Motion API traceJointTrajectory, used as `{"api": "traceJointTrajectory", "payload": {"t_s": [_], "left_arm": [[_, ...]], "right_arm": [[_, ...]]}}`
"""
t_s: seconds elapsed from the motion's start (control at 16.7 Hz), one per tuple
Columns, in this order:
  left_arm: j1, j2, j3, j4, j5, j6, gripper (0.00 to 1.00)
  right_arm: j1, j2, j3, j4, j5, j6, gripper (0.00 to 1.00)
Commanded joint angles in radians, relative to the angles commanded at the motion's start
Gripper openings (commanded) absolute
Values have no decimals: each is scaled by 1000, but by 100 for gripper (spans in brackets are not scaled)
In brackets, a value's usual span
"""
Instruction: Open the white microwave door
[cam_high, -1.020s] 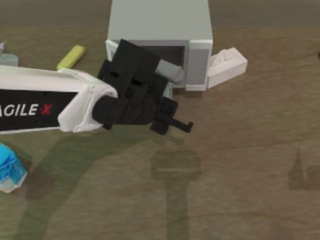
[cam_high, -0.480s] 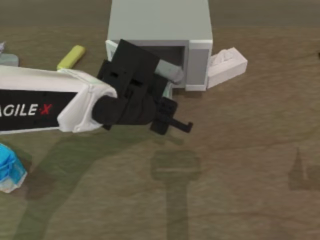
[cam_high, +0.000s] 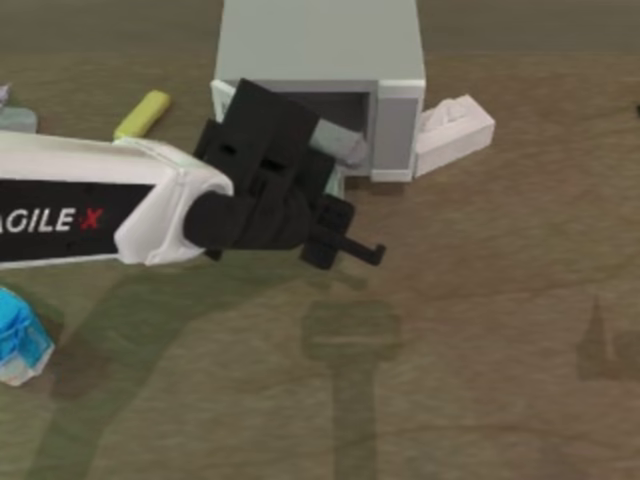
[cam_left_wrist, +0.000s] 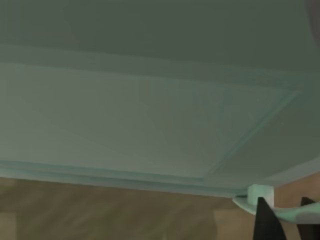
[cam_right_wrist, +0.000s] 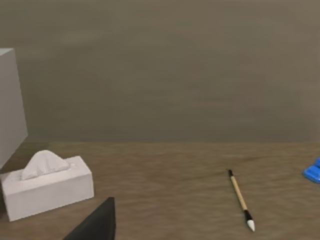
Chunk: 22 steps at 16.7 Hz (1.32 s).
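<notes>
The white microwave stands at the back middle of the table. Its door is ajar, and a dark gap shows behind it. In the left wrist view the door panel fills most of the frame. My left gripper reaches in from the left in front of the oven. Its black fingertips sit on either side of the slim white handle, shut on it. My right arm is outside the top view; only one dark finger shows in its wrist view.
A white tissue box lies just right of the microwave. A yellow bar and a blue object lie on the left. A brush pen and a blue item show in the right wrist view.
</notes>
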<state>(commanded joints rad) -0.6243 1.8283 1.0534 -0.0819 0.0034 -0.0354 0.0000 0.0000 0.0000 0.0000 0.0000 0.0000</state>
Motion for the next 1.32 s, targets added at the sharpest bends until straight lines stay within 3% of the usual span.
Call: {"api": "traceJointTrajectory", "payload": {"t_s": [1.32], "left_arm": [[20,-22,-28,5,43,50,0]], "right_arm": [[0,0,0,0,0,0,100]]}}
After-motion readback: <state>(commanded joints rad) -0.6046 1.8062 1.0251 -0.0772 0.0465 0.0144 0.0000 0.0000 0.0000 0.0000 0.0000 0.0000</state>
